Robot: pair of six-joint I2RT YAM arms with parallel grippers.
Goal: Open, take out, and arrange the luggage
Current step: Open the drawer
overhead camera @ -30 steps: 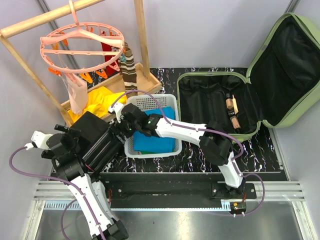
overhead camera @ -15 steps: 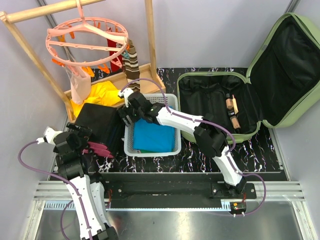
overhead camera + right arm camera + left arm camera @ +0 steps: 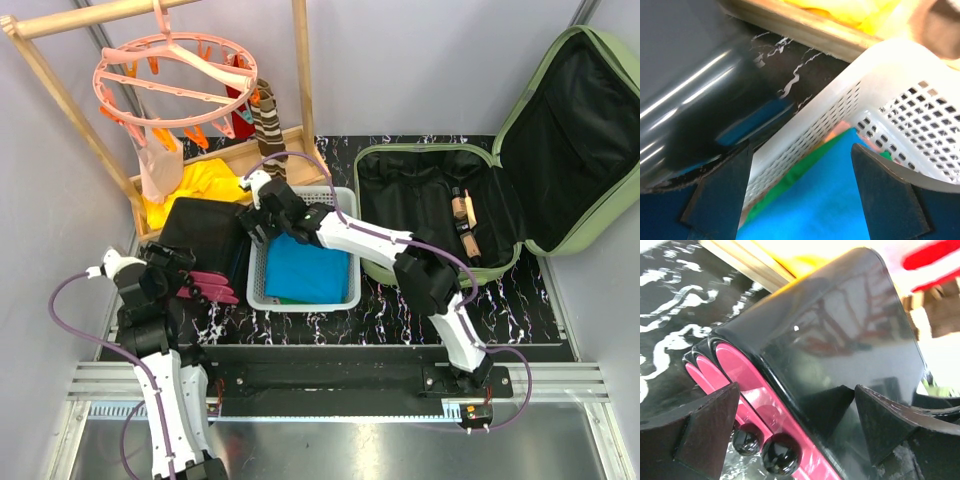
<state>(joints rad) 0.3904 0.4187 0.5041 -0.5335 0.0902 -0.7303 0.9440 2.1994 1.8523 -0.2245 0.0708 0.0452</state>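
Observation:
The luggage, a light-green suitcase, lies open at the right with its lid leaning back. Two small bottles rest on its black lining. Both grippers are far from it. At the left, a glossy black case with a pink side and small dark knobs stands beside the white basket. My left gripper is open and straddles the case's near edge by the knobs. My right gripper is open over the basket's left wall, with blue cloth below it.
The white perforated basket holds folded blue cloth. Behind it, a wooden rack carries a pink round clip hanger and a striped sock. Yellow cloth lies in the rack's wooden tray.
The black case has gone from tilted near my left arm to standing further back beside the basket. My right gripper has moved off it to the basket's back left corner and has opened a little.

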